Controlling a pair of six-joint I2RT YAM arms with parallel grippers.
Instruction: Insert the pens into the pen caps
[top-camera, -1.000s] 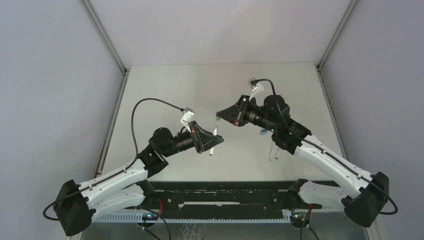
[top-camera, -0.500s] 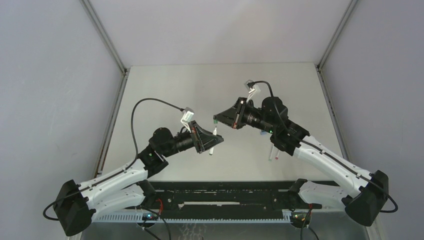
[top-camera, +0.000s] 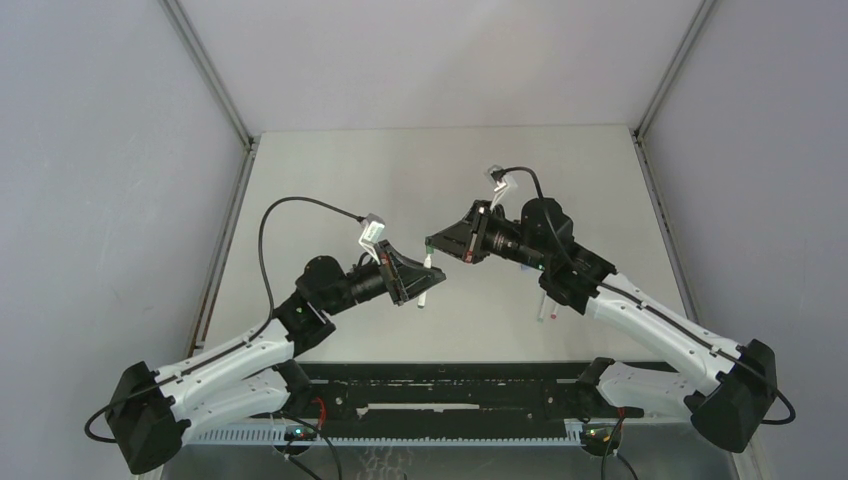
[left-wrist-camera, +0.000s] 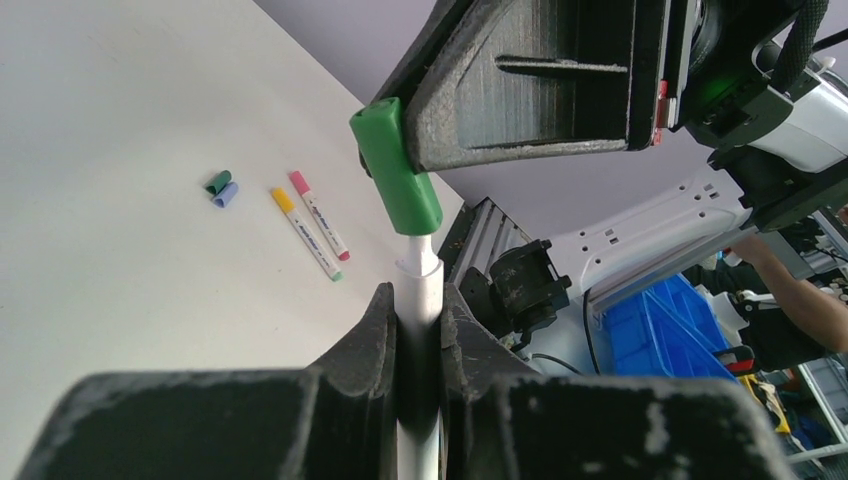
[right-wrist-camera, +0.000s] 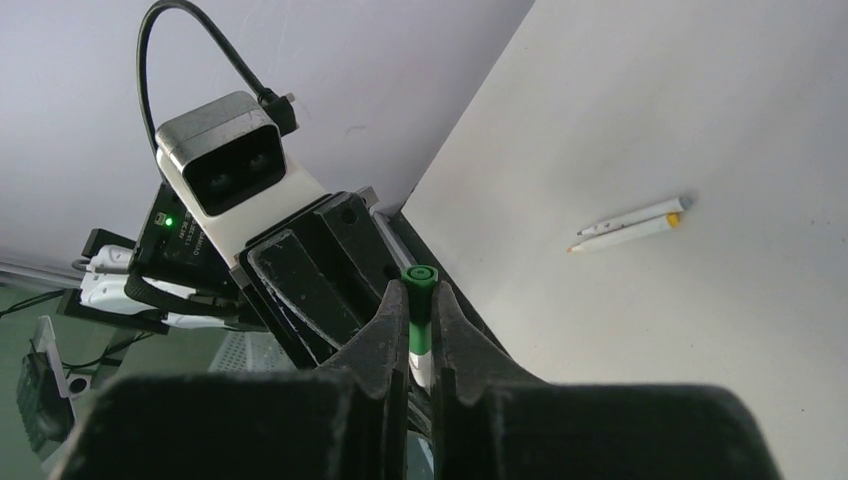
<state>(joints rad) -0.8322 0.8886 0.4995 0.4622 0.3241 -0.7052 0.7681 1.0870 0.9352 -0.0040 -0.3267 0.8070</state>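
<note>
As pen (left-wrist-camera: 421, 285) meets green cap (left-wrist-camera: 397, 165), one joining is underway.
Left gripper (left-wrist-camera: 420, 302) clamps pen, right gripper (right-wrist-camera: 419, 300) cap; two pens (left-wrist-camera: 305, 232) wait beyond it.

green cap (left-wrist-camera: 397, 170) tilted at ctr, mouth on tip of upright white pen (left-wrist-camera: 421, 285), yellow pen (left-wrist-camera: 306, 234) & pink pen (left-wrist-camera: 320, 216) flat mid-left, 2 loose caps (left-wrist-camera: 222, 188) left of them

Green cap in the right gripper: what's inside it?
The narrow neck of the thin white pen barrel enters the open mouth of the stubby green plastic cap. Its tip is covered, so depth cannot be seen.
</note>
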